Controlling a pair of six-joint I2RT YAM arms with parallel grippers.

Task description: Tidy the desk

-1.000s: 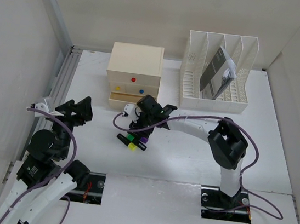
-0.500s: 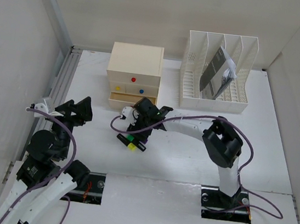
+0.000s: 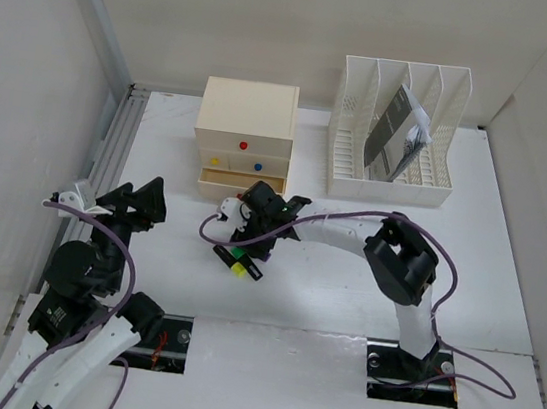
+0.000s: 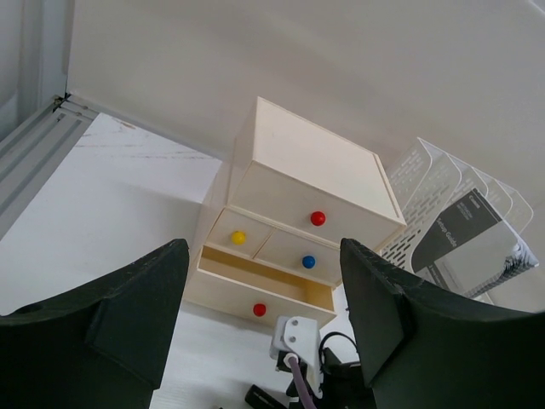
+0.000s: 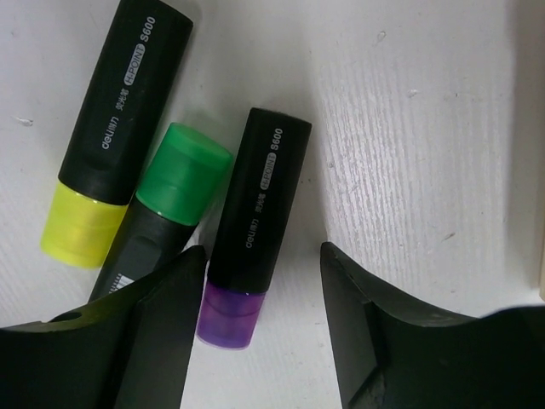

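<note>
Three highlighters lie side by side on the white desk (image 3: pixel 344 284): yellow (image 5: pixel 119 119), green (image 5: pixel 174 192) and purple (image 5: pixel 255 213). From above they show as a small cluster (image 3: pixel 239 259) in front of the drawer box. My right gripper (image 5: pixel 260 281) is down over them, open. Its fingers straddle the purple highlighter, with a gap on the right side. From above, the right gripper (image 3: pixel 254 237) covers part of the cluster. My left gripper (image 4: pixel 262 256) is open and empty, raised at the left (image 3: pixel 143 198) and facing the drawer box.
A beige drawer box (image 3: pixel 247 125) stands at the back with its bottom drawer (image 4: pixel 255 290) pulled open. A white file rack (image 3: pixel 350 124) holding a dark booklet (image 3: pixel 392 129) stands at the back right. An aluminium rail (image 3: pixel 115 143) runs along the left. Walls close in on both sides.
My right gripper has settled lower over the highlighters, its jaws wider than a second ago. The left arm has barely moved.
</note>
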